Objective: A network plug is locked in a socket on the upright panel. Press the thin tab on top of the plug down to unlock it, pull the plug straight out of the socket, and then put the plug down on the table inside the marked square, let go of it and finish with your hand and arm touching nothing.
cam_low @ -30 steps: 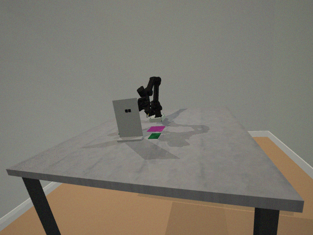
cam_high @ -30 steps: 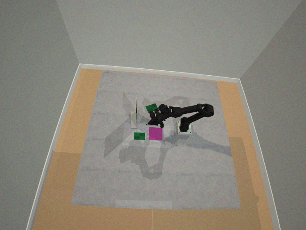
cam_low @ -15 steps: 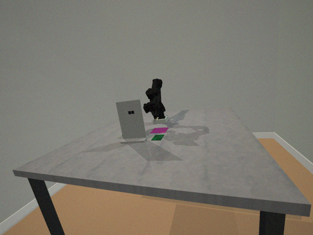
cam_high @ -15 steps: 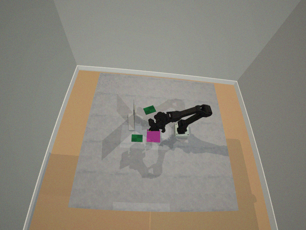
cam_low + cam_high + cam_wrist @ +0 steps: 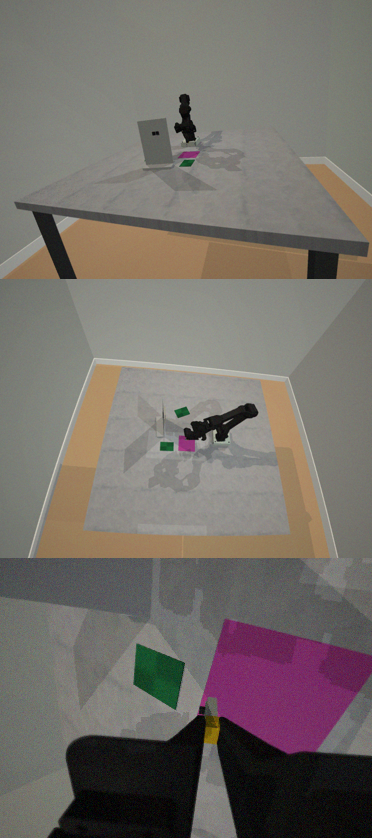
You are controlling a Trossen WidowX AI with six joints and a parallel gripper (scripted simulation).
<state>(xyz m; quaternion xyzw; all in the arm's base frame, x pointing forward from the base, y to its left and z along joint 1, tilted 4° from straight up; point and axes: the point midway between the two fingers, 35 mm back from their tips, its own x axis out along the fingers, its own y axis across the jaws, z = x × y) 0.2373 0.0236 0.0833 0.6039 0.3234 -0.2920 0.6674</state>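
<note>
I'm holding the plug [image 5: 212, 730] over the table, well apart from the panel [image 5: 159, 426] [image 5: 155, 142].
My gripper [image 5: 187, 438] [image 5: 210, 722] is clamping its yellow part; in the wrist view I'm seeing the plug's tip overlapping the edge of the magenta square [image 5: 186, 445] [image 5: 188, 154] [image 5: 287, 688].

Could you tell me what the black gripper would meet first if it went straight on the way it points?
Probably the grey table top, near the magenta square's edge; depth is unclear.
</note>
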